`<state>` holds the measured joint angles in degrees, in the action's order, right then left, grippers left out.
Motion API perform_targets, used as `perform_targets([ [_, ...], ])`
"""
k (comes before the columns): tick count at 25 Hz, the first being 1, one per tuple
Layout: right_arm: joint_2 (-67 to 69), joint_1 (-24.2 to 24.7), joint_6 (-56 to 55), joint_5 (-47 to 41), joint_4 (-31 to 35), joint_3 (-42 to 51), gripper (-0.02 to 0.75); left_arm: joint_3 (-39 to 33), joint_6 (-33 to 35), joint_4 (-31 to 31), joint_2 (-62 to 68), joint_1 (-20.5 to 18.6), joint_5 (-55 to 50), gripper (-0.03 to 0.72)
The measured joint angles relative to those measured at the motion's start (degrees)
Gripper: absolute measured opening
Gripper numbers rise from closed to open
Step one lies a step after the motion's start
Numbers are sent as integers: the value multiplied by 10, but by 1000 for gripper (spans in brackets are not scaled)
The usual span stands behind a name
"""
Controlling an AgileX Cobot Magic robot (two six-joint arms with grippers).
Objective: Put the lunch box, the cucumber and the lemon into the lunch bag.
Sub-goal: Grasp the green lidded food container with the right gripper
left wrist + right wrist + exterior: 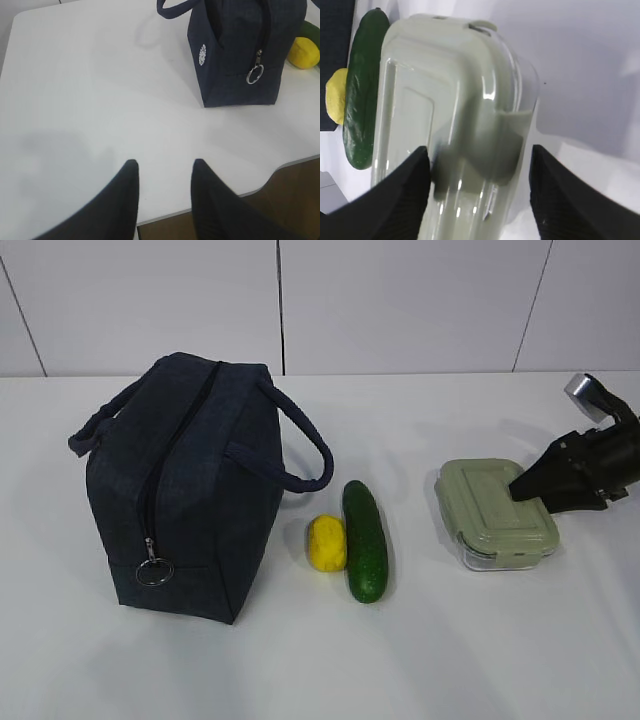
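Note:
The dark navy lunch bag stands upright on the left, its zipper ring pull hanging low on the near end. The yellow lemon lies against the dark green cucumber, just right of the bag. Further right sits the lunch box with its sage-green lid. My right gripper straddles the box's right-hand side, jaws open, a gap showing at the right finger. My left gripper stands open and empty over the table's front edge, outside the exterior view.
The white table runs back to a white panelled wall. In the left wrist view the table's front edge lies close under the fingers, with brown floor beyond it.

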<state>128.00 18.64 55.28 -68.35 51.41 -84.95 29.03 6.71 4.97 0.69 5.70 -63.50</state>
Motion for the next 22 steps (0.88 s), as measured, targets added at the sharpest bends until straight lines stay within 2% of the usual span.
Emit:
perform_targets([
  [22, 0, -1, -25, -2, 2, 0, 445, 0, 0, 0, 0, 0, 0, 239],
])
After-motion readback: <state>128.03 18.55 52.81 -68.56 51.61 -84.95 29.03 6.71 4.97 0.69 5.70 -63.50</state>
